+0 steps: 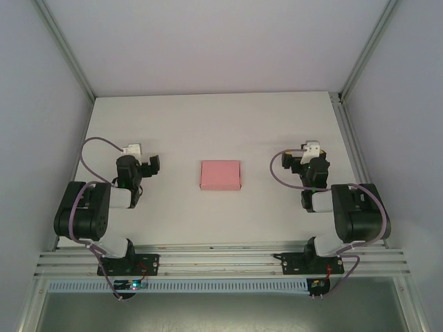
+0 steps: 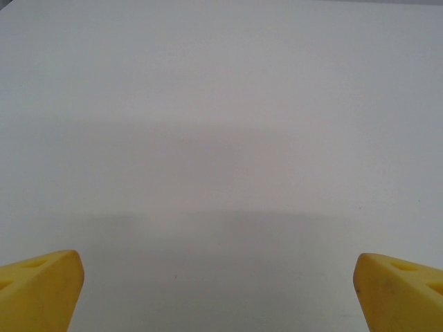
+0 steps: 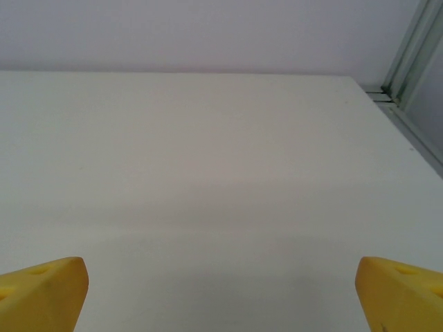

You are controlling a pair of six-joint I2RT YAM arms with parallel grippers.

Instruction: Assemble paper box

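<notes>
The box [image 1: 221, 175] lies mid-table, between the two arms and well apart from both. The left gripper [image 2: 221, 294] sits off to its left and the right gripper [image 3: 221, 296] off to its right, each spread wide and holding nothing. Nothing lies between either gripper and the box.

The box is thin pink card, a plain matte rectangle seen from above, with a faint crease line near its right edge (how tall it stands cannot be told from overhead).

In each wrist view the fingertips [image 2: 38, 290] are yellow wedges with small dimples, sitting at the lower corners with bare surface between them. The table [image 1: 208, 124] is smooth, matte white. The right wrist view reaches its far edge, where a pale wall rises and a metal frame post [image 3: 408, 55] slants at the right.

The arms are black with white sections, and lilac cables [image 1: 86, 155] loop off each. Their bases are bolted to a ribbed aluminium rail [image 1: 221, 259] along the near edge.
</notes>
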